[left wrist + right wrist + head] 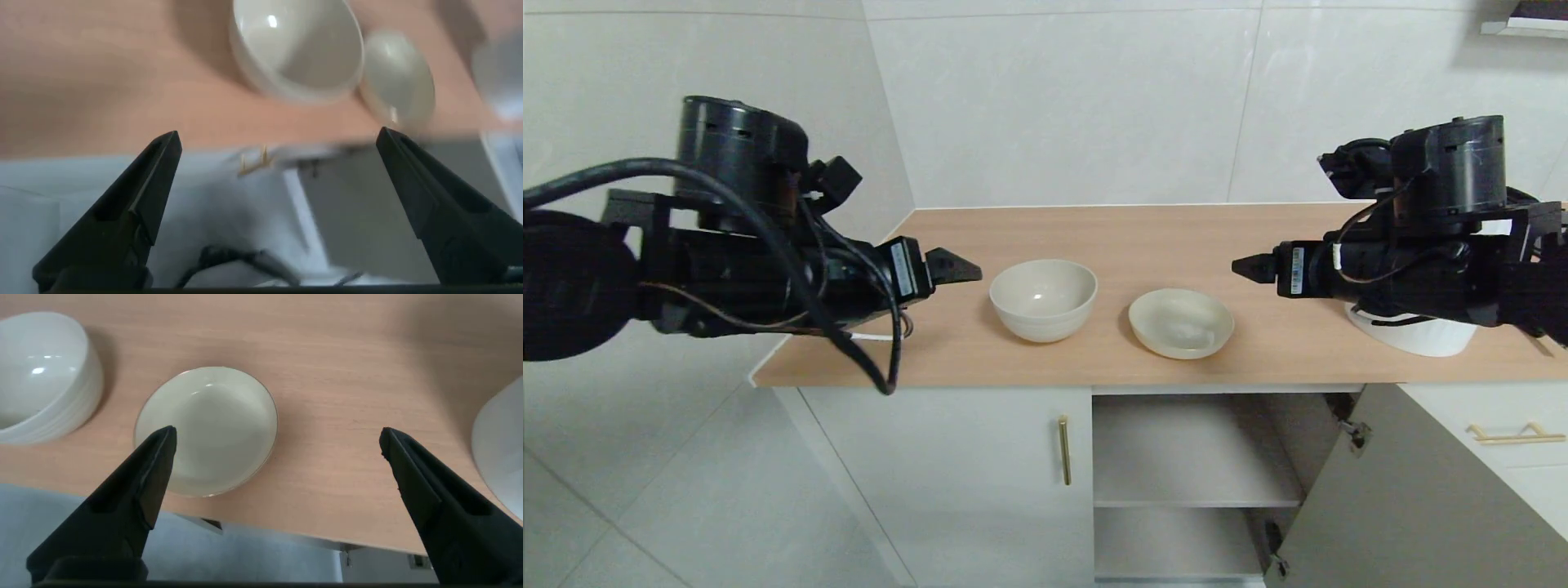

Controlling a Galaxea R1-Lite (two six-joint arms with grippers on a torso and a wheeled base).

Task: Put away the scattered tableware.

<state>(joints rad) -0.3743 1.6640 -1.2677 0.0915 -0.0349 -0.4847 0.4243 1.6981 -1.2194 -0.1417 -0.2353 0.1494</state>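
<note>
Two cream pieces sit near the front edge of the wooden counter (1160, 237). One is a deep, glossy bowl (1043, 299). Just beside it, toward the robot's right, is a shallow dish (1181, 322) with a thin darker rim. A white container (1417, 338) stands farther right, partly hidden under the right arm. The left pincer (964, 268) and right pincer (1245, 266) hover over the counter, pointing at each other from either side of the two cream pieces, both spread wide. Below, a cabinet door (1380, 490) stands open.
</note>
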